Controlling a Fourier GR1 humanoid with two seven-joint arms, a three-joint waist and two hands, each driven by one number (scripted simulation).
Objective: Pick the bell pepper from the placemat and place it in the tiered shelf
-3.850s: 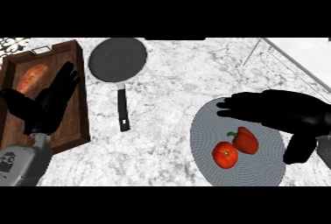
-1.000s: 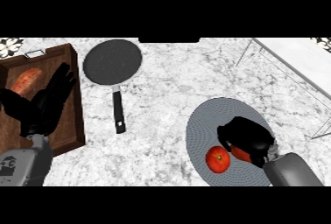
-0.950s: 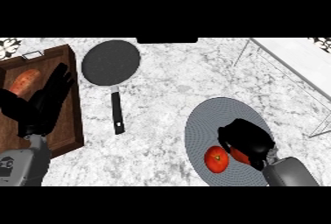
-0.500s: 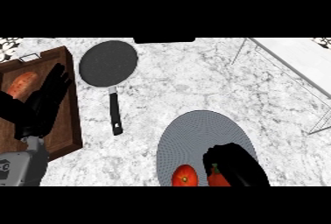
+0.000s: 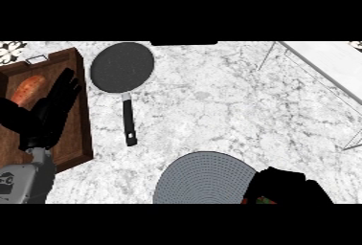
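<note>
Black and curled, the right hand [image 5: 286, 186] sits at the right rim of the grey placemat [image 5: 201, 179], low in the head view; its fingers wrap a red and green thing that I judge to be the bell pepper [image 5: 263, 200], of which only a sliver shows beneath the hand; whether the pepper rests on the placemat or is already lifted off it, I cannot tell; the step in hand looks like the grasp and lift, with the carry not yet done; the next move calls for raising the pepper off the placemat and swinging it up and to the right, toward the white shelf [image 5: 325, 62] that stands well beyond the placemat at the view's right edge; a black frying pan [image 5: 121, 69] lies beyond the placemat to the left; farther left of the placemat the left hand [image 5: 46, 115] rests open, fingers up, over a wooden tray [image 5: 71, 143].
</note>
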